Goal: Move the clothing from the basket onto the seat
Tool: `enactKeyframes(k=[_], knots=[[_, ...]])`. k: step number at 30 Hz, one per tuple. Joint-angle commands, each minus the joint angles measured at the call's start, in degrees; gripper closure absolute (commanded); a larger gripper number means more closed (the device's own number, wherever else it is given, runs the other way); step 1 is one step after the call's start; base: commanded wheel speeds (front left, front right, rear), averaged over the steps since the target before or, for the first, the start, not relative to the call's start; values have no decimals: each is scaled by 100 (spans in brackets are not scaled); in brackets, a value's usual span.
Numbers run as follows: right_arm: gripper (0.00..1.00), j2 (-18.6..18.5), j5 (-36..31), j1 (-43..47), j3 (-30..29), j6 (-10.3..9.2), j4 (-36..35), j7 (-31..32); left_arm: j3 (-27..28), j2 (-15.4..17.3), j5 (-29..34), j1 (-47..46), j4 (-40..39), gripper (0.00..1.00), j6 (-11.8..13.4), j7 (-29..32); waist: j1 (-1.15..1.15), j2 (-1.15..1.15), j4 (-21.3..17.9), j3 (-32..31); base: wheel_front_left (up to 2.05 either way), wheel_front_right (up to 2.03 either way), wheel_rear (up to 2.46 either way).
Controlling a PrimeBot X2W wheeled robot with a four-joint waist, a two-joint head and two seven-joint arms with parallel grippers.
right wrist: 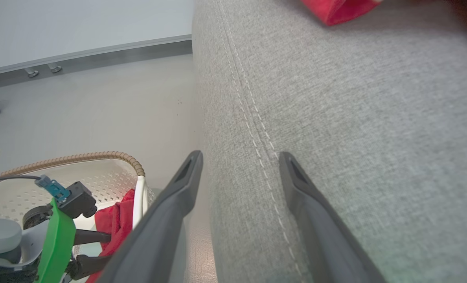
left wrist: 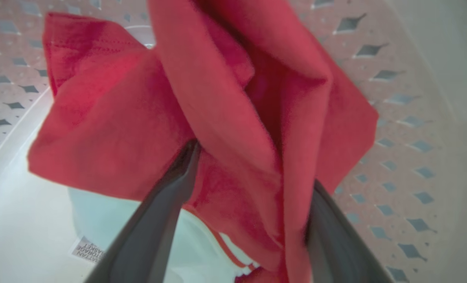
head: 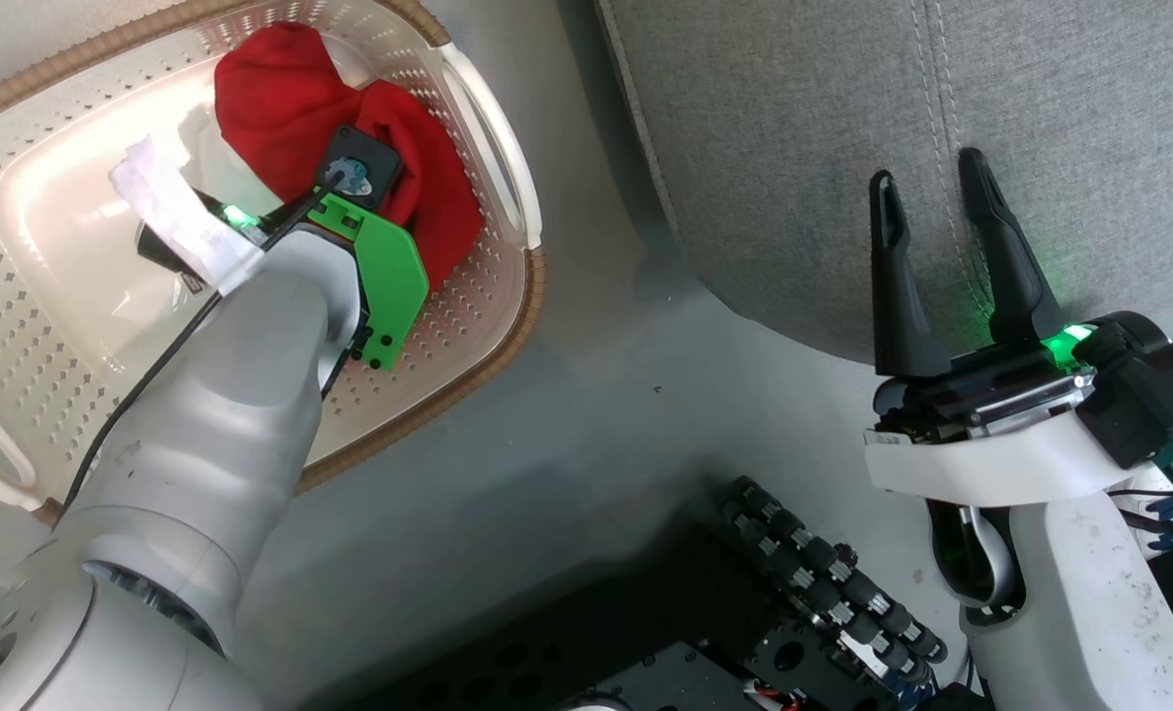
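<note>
- Inside the basket (head: 535, 286), the bare bottom at 9 o'clock of the clothing (head: 280, 99) lies open from above.
- The left forearm (head: 221, 395) bars the basket's 6 o'clock side.
- The clothing is bunched toward the 2 o'clock wall, just beside the white handle (head: 493, 138). A fold fills the gap between the left end effector's (left wrist: 255, 165) spread fingers.
- A bare strip of floor (head: 596, 395) runs between basket and seat (head: 794, 148).
- The right end effector (head: 927, 168), fingers apart with nothing between them, hangs over bare seat fabric. A red garment (right wrist: 335, 10) lies at its 12 o'clock.
- The robot's dark base (head: 804, 573) blocks the floor at 6 o'clock.
</note>
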Motion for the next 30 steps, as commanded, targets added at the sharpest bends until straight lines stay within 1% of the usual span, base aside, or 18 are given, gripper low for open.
enactKeyframes(k=[1, 2, 10, 14, 19, 23, 30], knots=[[0, 4, 36, 232, 16, -16, 226, 121, -1, 78, -30, -34, 12, 56, -33, 71, 0, 0, -1, -3, 0, 0, 0], [0, 4, 38, 226, 11, -16, 231, 121, 4, 89, -52, -22, 13, 100, -56, 103, 0, 0, -1, -4, 0, 0, 0], [0, -8, -7, 28, -48, -20, 262, 121, -14, 164, -148, 52, 11, 100, -115, 43, 0, 0, 51, -48, 0, 0, 0], [0, -102, -46, -185, -83, -19, 236, 113, 46, 85, -272, 117, 10, 100, -132, -111, 0, 0, 153, -140, 0, 0, 0], [0, -254, -58, -409, -157, -20, 267, 95, 53, 69, -321, 127, 11, 100, -160, -265, 0, 0, 313, -258, 0, 0, 0], [0, -411, -108, -406, -246, -20, 328, 74, 54, -20, -379, 280, 7, 100, -173, -527, 0, 0, 577, -575, 0, 0, 0], [0, -665, -174, -208, -342, -14, 480, 70, 16, -185, -601, 795, -50, 100, -217, -1006, 0, 0, 1093, -1457, 0, 0, 0]])
